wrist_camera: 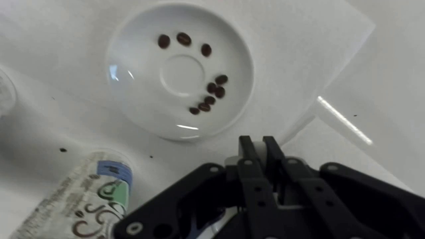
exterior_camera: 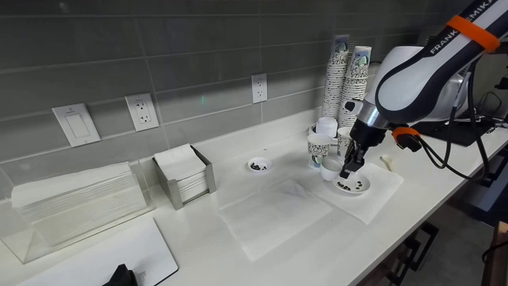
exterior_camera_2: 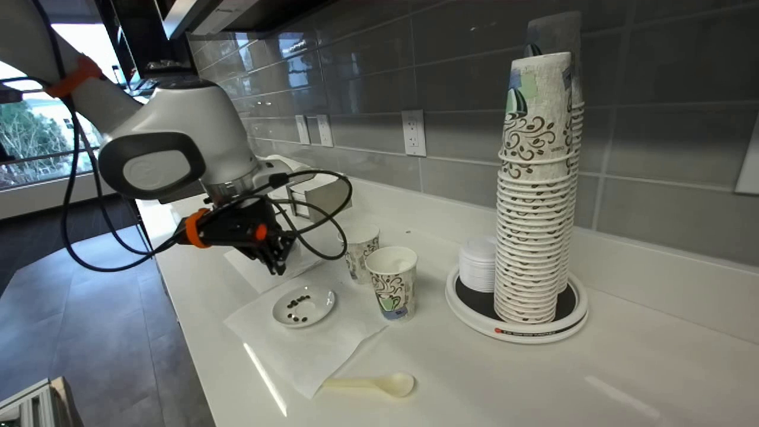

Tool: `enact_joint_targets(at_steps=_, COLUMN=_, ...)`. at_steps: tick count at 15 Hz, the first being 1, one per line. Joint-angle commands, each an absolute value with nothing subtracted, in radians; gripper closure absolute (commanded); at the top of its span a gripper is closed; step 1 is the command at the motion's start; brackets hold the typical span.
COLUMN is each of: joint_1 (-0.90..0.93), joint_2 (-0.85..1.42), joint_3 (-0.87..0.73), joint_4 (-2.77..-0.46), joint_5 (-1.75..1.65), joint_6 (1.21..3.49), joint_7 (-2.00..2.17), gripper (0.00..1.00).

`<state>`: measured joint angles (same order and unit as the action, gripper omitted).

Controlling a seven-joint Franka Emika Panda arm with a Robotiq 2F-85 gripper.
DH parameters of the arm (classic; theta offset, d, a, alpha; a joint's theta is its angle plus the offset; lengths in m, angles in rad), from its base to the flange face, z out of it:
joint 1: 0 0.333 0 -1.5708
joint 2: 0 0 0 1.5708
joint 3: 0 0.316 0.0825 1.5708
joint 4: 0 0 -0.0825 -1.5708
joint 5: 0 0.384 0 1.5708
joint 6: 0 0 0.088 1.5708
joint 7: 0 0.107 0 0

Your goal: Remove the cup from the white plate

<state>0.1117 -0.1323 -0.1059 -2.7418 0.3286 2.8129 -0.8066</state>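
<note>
The white plate (exterior_camera: 357, 190) lies on a napkin with several coffee beans on it. It shows whole in an exterior view (exterior_camera_2: 315, 308) and in the wrist view (wrist_camera: 182, 74). The small white cup (exterior_camera: 330, 170) is off the plate, beside it, upright with its mouth up. My gripper (exterior_camera: 347, 172) is shut on the cup, with a narrow white part of it (wrist_camera: 261, 152) between the fingertips (wrist_camera: 257, 138), possibly the handle. In an exterior view the gripper (exterior_camera_2: 277, 270) mostly hides the cup. I cannot tell whether the cup touches the counter.
Two patterned paper cups (exterior_camera: 318, 147) (exterior_camera_2: 392, 279) stand close to the gripper. Tall cup stacks (exterior_camera_2: 531, 237) stand on a round tray (exterior_camera_2: 533, 338) by the wall. A spoon (exterior_camera_2: 394, 384), a small bean dish (exterior_camera: 265, 163), a flat napkin (exterior_camera: 274, 218) and a napkin holder (exterior_camera: 174, 192) lie around.
</note>
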Motion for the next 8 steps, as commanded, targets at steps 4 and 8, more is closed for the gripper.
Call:
enact_joint_targets(at_steps=4, joint_1=0.202, joint_2=-0.213, joint_3=-0.010, joint_4=-2.744, joint_5=0.272, joint_6=2.721, joint_7=-0.799, gripper=0.97)
enact_joint_targets(at_steps=8, joint_1=0.253, joint_2=-0.179, joint_3=0.034, joint_4=-2.722, joint_5=0.258, joint_6=2.719, joint_7=-0.788, gripper=0.97)
